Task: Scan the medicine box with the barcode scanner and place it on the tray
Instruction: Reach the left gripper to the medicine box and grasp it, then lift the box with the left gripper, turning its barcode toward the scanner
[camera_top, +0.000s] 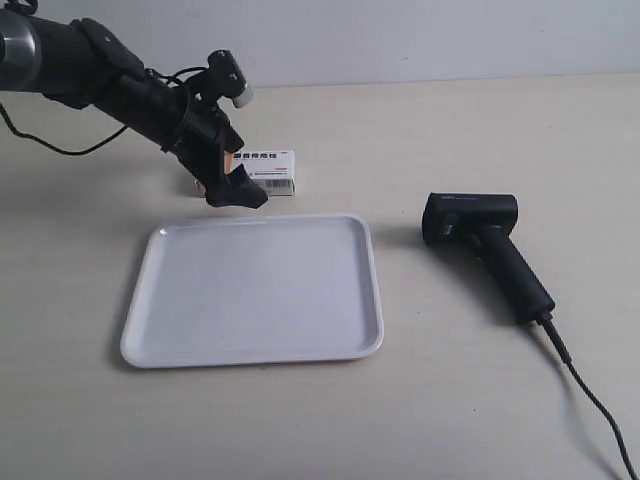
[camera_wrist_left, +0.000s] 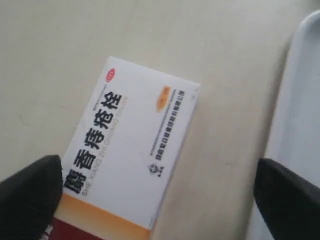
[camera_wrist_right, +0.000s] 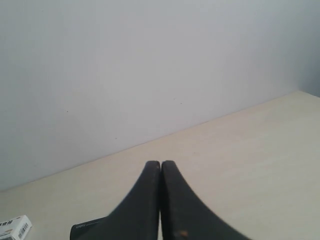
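Left gripper (camera_wrist_left: 157, 192) spread wide, straddling medicine box (camera_wrist_left: 130, 150) | box's long axis crossed the finger gap | right gripper (camera_wrist_right: 161, 200) pressed closed, far off

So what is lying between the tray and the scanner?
Nothing: in the exterior view the table is bare between the tray and the scanner.

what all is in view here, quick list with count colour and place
medicine box: 1, white with orange and dark red end, on the table beyond the tray's far edge
tray: 1, white, on the table, nothing on it
barcode scanner: 1, black, lying on the table beside the tray, cable trailing off
table: 1, beige
left gripper: 1, black, open over the medicine box
right gripper: 1, black, shut, holding nothing
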